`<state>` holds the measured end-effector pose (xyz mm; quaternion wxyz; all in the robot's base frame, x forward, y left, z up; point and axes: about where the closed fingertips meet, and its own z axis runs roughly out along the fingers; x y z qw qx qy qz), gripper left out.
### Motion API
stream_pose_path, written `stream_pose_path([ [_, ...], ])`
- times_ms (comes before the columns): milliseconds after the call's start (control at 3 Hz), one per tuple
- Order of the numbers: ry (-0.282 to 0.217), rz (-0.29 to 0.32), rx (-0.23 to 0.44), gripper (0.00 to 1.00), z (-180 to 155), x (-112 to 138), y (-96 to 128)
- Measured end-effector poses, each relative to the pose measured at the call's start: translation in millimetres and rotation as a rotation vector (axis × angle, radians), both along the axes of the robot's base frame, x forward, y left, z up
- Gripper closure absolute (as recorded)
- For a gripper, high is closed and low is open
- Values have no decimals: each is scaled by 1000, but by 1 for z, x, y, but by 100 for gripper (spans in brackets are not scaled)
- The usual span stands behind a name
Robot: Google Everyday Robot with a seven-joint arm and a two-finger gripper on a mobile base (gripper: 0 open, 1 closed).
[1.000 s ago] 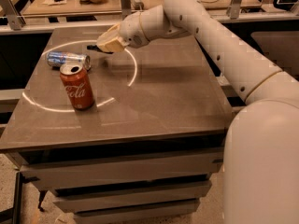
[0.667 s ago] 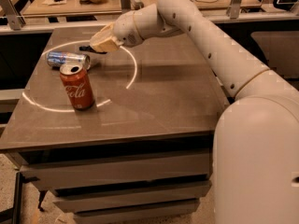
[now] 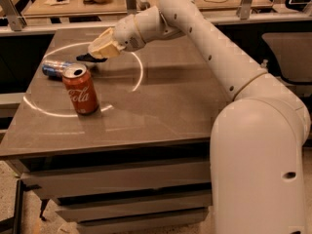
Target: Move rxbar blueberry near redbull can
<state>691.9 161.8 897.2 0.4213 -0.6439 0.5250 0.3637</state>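
Redbull can [image 3: 54, 68] lies on its side near the left edge of the table [image 3: 170, 111]. Red cola can [image 3: 80, 89] stands just in front of it. Rxbar blueberry [image 3: 87, 58] shows dark beside the redbull can, in my gripper [image 3: 100, 49]. Judgement: set the bar down low and flat, and avoid rolling the can toward the edge. Open room lies to the right.

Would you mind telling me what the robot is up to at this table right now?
The robot's one arm reaches across the table, with its gripper low over the far left part. Between the gripper's fingers is a small dark flat pack, the rxbar blueberry. The redbull can lies on its side a little to the left of the bar. A red Coca-Cola can stands upright nearer the camera.
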Motion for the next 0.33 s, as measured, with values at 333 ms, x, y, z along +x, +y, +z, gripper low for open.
stream_pose_path([
  [333, 3, 6, 0, 65, -1, -1, 3],
])
